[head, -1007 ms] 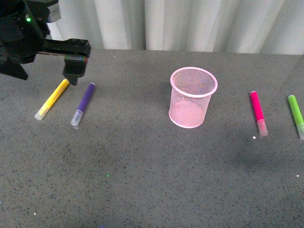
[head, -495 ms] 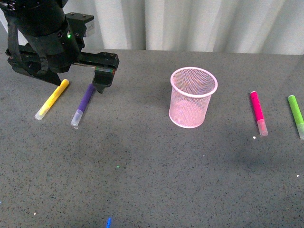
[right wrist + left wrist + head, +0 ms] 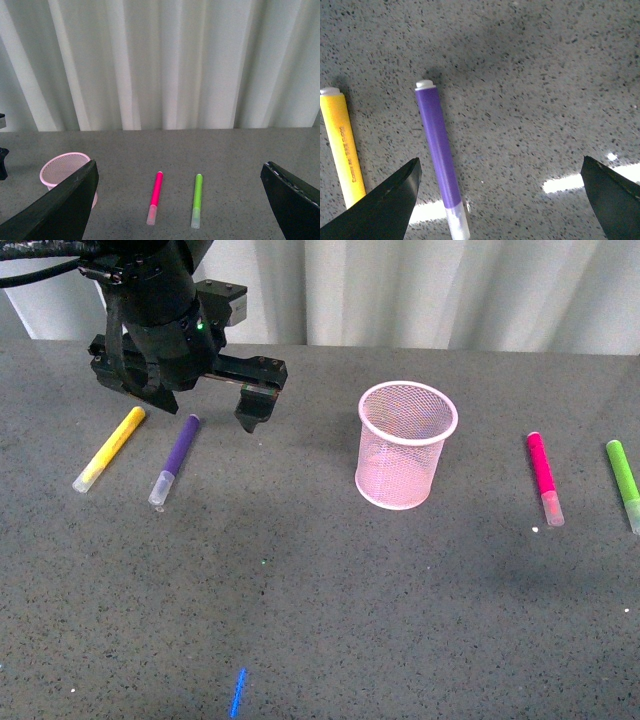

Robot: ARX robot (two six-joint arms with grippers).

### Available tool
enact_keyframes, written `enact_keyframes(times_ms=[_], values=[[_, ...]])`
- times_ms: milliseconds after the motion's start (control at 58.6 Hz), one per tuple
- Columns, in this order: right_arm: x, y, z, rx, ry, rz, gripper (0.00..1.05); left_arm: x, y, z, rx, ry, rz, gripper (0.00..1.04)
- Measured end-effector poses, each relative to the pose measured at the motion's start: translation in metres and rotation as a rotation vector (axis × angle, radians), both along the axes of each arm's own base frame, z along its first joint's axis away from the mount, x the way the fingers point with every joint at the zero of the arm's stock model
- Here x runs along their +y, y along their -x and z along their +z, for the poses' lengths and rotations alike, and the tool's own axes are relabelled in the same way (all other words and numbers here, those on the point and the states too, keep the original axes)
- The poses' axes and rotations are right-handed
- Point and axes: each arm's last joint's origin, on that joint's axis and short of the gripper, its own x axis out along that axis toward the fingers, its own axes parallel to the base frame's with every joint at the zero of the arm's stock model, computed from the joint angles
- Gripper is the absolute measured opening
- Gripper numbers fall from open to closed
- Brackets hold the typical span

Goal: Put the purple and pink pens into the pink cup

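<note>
Yellow pen (image 3: 110,448): lay flat at the far left of the table (image 3: 330,620); no part in the task.
Purple pen (image 3: 176,459): lay flat just right of the yellow pen, clear cap toward the near side; not gripped.
Left gripper (image 3: 250,412): hung above the table just right of the purple pen's far end, jaws spread wide, holding nothing.
Pink cup (image 3: 400,472): stood upright mid-table, well apart from both task pens; appeared empty.
Pink pen (image 3: 543,477): lay flat right of the cup, cap toward the near side; untouched.
Green pen (image 3: 624,483): lay beside the pink pen, at the far right.
Right gripper (image 3: 180,170): jaws wide, empty, well back from the pink pen.
Progress: no pen inserted; both insertions remained, the purple pen's pick-up likely first.
</note>
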Motion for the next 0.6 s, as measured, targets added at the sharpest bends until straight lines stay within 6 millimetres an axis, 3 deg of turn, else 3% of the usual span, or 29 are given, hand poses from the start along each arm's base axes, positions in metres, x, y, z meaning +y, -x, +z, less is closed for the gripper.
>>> enact_keyframes(times_ms=[290,598], values=[[0.000,0.000,0.000,0.000,0.000,0.000,0.98,0.012,-0.019,-0.010,-0.011,-0.011,-0.004,0.98],[0.000,0.000,0.000,0.000,0.000,0.000,0.98,0.021,-0.027,-0.022,-0.015,-0.044,-0.023,0.98]])
